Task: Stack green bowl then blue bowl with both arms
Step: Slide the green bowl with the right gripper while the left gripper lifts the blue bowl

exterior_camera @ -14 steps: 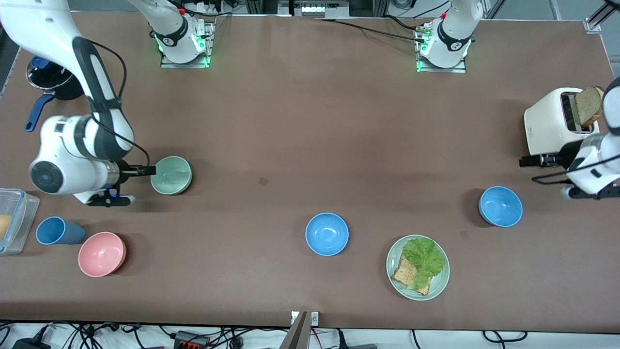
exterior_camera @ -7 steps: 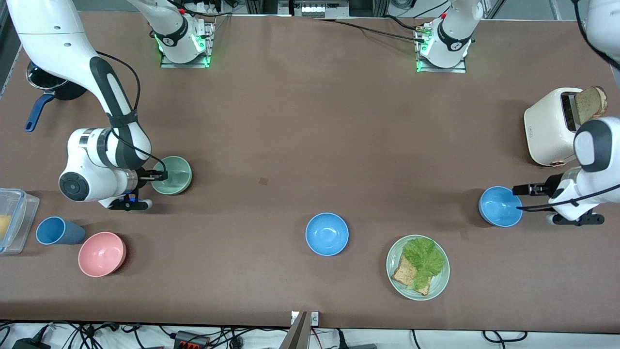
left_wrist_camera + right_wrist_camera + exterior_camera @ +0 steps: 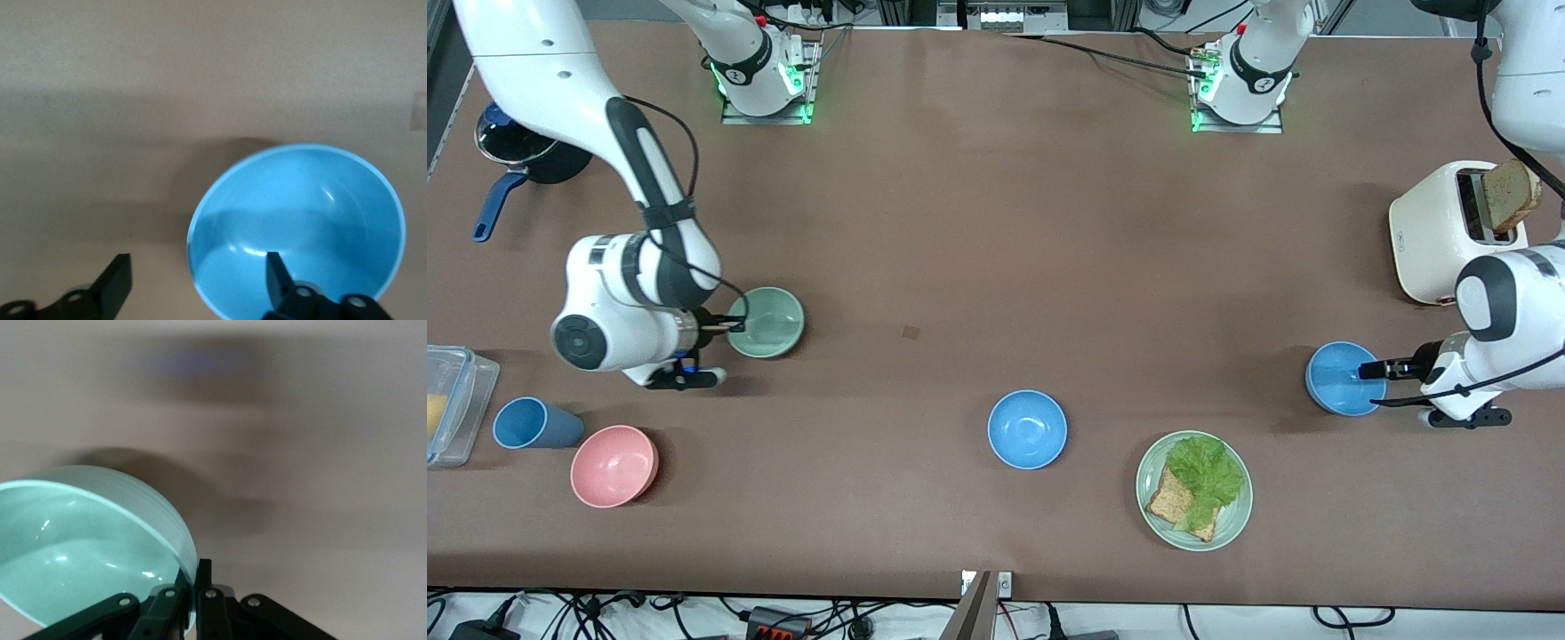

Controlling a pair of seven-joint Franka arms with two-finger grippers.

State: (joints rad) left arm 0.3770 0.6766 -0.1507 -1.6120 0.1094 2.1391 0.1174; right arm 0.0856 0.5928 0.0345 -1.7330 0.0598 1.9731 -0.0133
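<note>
The green bowl (image 3: 772,322) is toward the right arm's end of the table. My right gripper (image 3: 735,325) is shut on its rim, and the right wrist view shows its fingers (image 3: 204,577) pinching the bowl's wall (image 3: 80,540). A blue bowl (image 3: 1341,380) sits toward the left arm's end. My left gripper (image 3: 1371,369) is open at its rim. In the left wrist view one finger (image 3: 275,267) is inside this bowl (image 3: 313,213) and the other is outside. A second blue bowl (image 3: 1027,429) sits mid-table, nearer the camera.
A pink bowl (image 3: 614,466), a blue cup (image 3: 529,423) and a clear container (image 3: 454,400) are near the right arm's end. A plate (image 3: 1234,523) with lettuce and toast lies beside the middle blue bowl. A toaster (image 3: 1436,233) holds bread. A dark pot (image 3: 525,151) stands there too.
My right gripper nudged the green bowl a little toward the left arm's end and closed on its rim. My left arm came down from the toaster to the blue bowl's rim.
</note>
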